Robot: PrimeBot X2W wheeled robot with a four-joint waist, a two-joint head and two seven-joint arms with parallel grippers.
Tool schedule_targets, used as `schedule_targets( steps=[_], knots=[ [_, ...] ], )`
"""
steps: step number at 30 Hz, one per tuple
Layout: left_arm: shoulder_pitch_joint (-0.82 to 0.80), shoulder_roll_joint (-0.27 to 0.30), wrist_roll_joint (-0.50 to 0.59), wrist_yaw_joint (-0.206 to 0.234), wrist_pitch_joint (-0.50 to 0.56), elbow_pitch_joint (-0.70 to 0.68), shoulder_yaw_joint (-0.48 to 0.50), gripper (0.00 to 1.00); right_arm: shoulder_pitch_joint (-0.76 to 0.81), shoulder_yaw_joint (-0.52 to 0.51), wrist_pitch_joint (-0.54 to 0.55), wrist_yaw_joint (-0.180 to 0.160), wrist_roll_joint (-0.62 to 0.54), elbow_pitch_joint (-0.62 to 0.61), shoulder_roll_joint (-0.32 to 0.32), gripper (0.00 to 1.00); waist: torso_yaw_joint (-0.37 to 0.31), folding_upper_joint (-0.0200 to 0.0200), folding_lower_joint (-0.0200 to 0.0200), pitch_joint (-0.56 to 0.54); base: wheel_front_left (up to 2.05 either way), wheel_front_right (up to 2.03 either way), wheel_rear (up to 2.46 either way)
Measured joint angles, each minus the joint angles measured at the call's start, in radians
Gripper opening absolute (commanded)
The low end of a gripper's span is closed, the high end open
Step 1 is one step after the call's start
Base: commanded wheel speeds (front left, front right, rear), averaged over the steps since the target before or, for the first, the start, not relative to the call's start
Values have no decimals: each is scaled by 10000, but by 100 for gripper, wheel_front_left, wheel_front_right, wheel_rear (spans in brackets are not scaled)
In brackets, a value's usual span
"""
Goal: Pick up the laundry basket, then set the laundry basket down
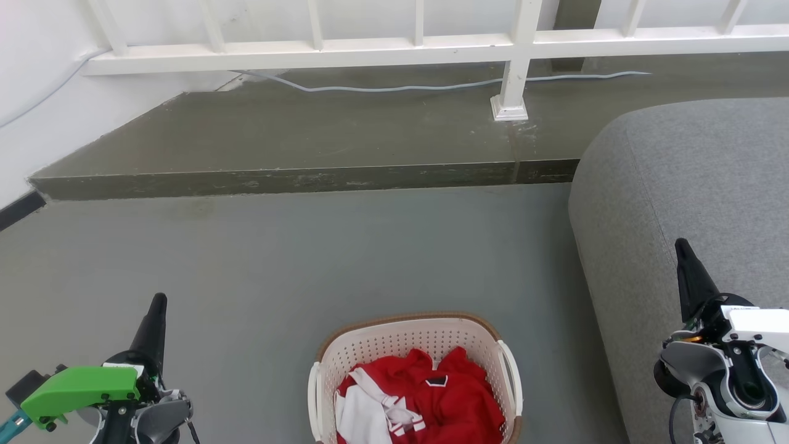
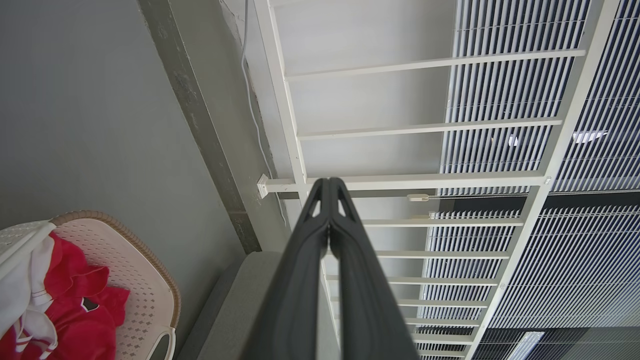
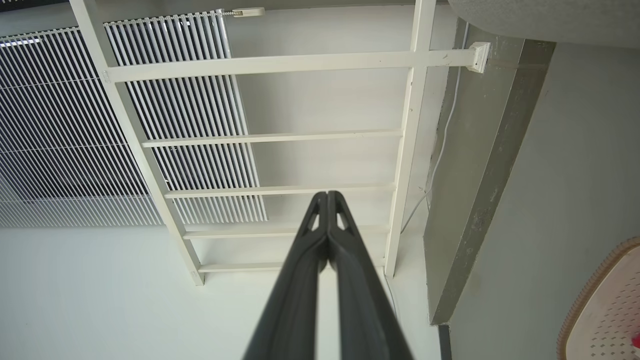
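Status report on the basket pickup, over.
Left gripper shut, right gripper shut, both empty. Laundry basket on floor, untouched. Sofa close beside it.

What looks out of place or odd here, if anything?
Nothing much. The basket stands upright on the floor, clothes inside, nothing spilled. Only a loose cable snakes along the ledge under the railing.

Grey floor [image 1: 277, 259] below a raised concrete step [image 1: 308, 135], grey sofa [image 1: 690, 185] at right.
White railing [image 1: 308, 52] along the step, one post [image 1: 515, 80] footed on it; pale cable [image 1: 400, 87] trailing beneath the rail; white wall [image 1: 37, 92] at left; slatted blinds [image 2: 500, 100] behind the railing; red garment with white trim [image 1: 444, 401] bundled low at centre.
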Motion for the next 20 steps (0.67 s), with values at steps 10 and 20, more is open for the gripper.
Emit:
schedule_targets(
  steps=[10, 20],
  knots=[
    [0, -2, 0, 0, 0, 0, 2, 0, 0, 0, 0, 0, 0, 0, 0, 0, 0, 0, 0, 0, 0, 0, 0],
    [0, -2, 0, 0, 0, -2, 4, 0, 0, -2, 0, 0, 0, 0, 2, 0, 0, 0, 0, 0, 0, 0, 0]
  ],
)
